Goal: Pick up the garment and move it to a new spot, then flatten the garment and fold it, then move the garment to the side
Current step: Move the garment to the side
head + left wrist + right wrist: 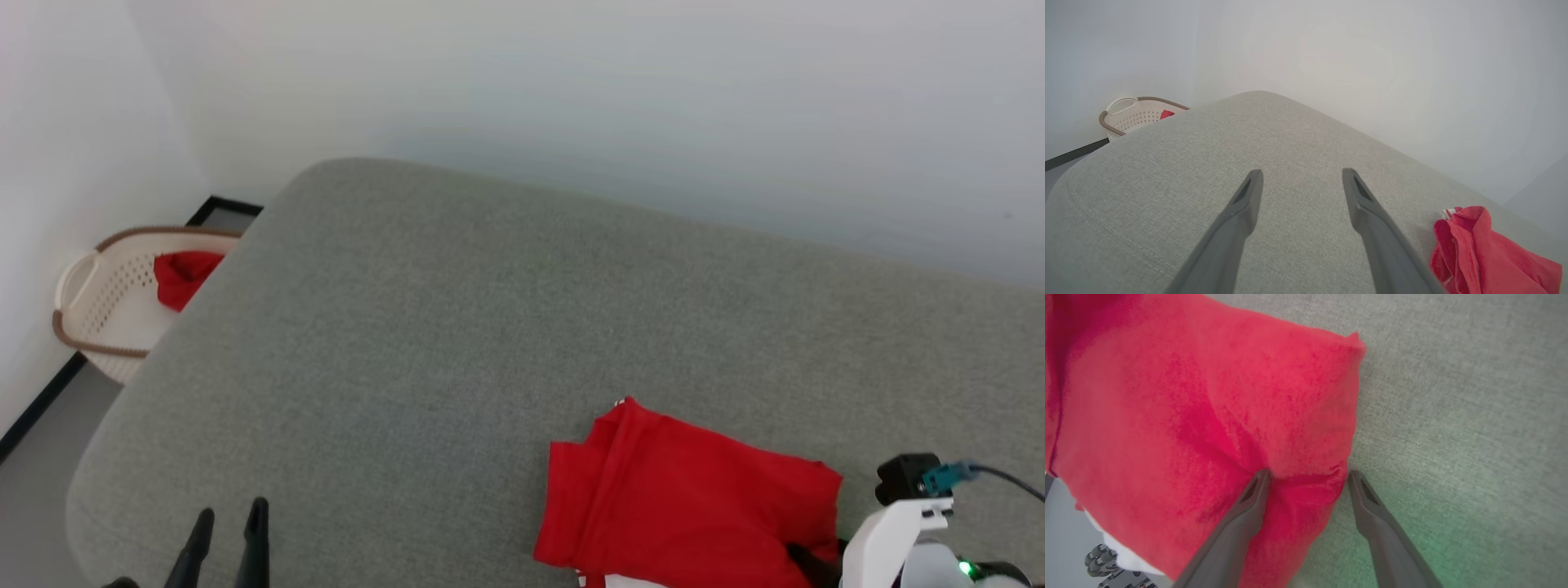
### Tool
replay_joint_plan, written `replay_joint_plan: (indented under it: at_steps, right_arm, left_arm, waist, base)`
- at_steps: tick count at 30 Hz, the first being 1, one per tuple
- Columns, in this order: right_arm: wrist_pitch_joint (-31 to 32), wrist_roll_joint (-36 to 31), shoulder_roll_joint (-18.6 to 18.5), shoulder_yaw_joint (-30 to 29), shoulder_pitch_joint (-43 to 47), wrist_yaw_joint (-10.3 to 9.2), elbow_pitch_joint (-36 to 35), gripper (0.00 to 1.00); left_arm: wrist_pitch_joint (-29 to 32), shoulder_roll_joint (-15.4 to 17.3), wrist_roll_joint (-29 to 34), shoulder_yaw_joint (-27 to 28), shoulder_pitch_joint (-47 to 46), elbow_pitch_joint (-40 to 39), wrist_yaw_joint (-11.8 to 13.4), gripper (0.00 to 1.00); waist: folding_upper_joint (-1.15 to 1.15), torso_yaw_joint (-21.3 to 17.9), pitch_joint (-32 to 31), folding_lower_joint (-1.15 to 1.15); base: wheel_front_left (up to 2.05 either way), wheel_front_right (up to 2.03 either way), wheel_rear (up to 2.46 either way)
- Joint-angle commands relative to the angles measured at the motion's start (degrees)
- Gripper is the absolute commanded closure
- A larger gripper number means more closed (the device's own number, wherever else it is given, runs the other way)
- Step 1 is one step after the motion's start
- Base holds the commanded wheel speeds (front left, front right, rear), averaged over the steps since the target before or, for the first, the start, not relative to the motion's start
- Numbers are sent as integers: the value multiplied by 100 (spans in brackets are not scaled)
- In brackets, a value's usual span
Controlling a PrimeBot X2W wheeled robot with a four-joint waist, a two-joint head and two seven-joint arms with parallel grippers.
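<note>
At the right gripper (1308, 475): fingers (1237, 522) spread to full width, clamped on nothing, straddling a raised wrinkle at the right-hand end of the garment (1208, 396), one finger over red cloth, the other just past its hem above the bare grey cushion (1453, 416). Cannot tell whether the tips press the fabric or hang just above it. Lies directly under and ahead of those fingers, roughly folded, at the cushion's near edge toward its right end, with a white sleeve (1126, 557) spilling over that edge. Runs roughly along the near edge, slanting slightly away toward the left. Calls, by the look of it, for a closing pinch on that wrinkle, with the right arm plainly the nearer. Farther out, the left gripper (232, 510), likewise wide apart and empty, over the near left corner, well apart from the cloth. Beyond the left edge, on the floor (41, 506), a pale basket (106, 302) with a small red lump (184, 276) inside.
</note>
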Motion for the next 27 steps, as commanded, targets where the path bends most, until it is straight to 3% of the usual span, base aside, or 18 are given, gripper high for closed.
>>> replay_joint_plan:
  at_steps: [1,5,6,7,14,27]
  right_arm:
    - [170,-82,79,-90,-77,-1,75,0]
    - [638,-193,272,-182,-164,-1,196,0]
    - [726,-203,312,-193,-186,0,194,58]
    - [807,-206,353,-229,-207,0,212,100]
    - [1096,-219,437,-367,-375,1,1,100]
    - [1381,-283,49,-362,-852,1,-730,100]
  left_arm:
    - [-46,-25,-19,-20,-93,27,-18,0]
    - [-72,-79,-39,-74,-221,92,-29,0]
    - [-80,-89,-49,-83,-244,109,-31,0]
    - [-87,-99,-59,-90,-265,130,-33,0]
    - [-120,-126,-59,-107,-318,232,-46,0]
    - [-141,-72,24,-208,-409,179,-48,0]
  waist:
    - [0,97,196,0]
    - [0,126,333,0]
    - [0,130,361,0]
    - [0,132,378,0]
    - [0,80,424,0]
    - [0,-458,441,0]
  base:
    - [0,0,0]
    - [0,0,0]
    - [0,0,0]
    - [0,0,0]
    - [0,0,0]
    - [0,0,0]
